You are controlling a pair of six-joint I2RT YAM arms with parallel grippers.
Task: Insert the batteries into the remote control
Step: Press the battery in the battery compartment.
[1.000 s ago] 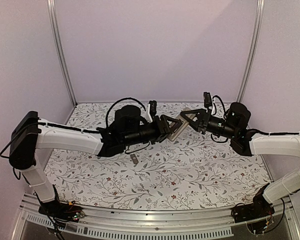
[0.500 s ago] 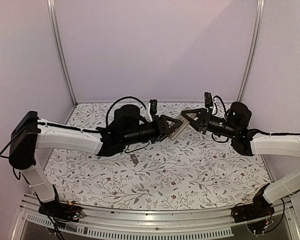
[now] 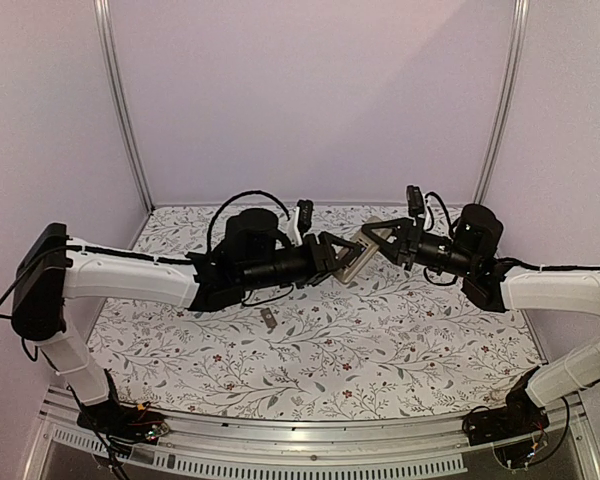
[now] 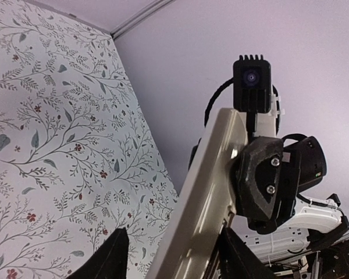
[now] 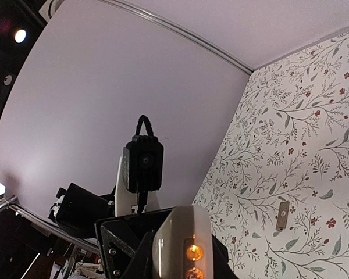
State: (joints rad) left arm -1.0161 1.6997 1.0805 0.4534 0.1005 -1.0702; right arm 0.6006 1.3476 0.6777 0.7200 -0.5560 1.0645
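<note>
The remote control (image 3: 353,256) is a tan-grey bar held in the air between both grippers. My right gripper (image 3: 372,241) is shut on its far end; in the right wrist view the remote (image 5: 183,247) sits between the fingers and shows two orange-lit spots. My left gripper (image 3: 332,258) has its jaws around the near end. In the left wrist view the remote (image 4: 200,192) lies against the right finger (image 4: 237,256), with a strip of tablecloth showing between it and the left finger (image 4: 111,257). The batteries are not in view.
A small flat grey cover piece (image 3: 268,320) lies on the floral tablecloth (image 3: 400,340) below the left forearm; it also shows in the right wrist view (image 5: 283,215). Pale walls and metal posts close in the back and sides.
My left arm has shifted slightly to the left. The remote and my right gripper have hardly moved.
</note>
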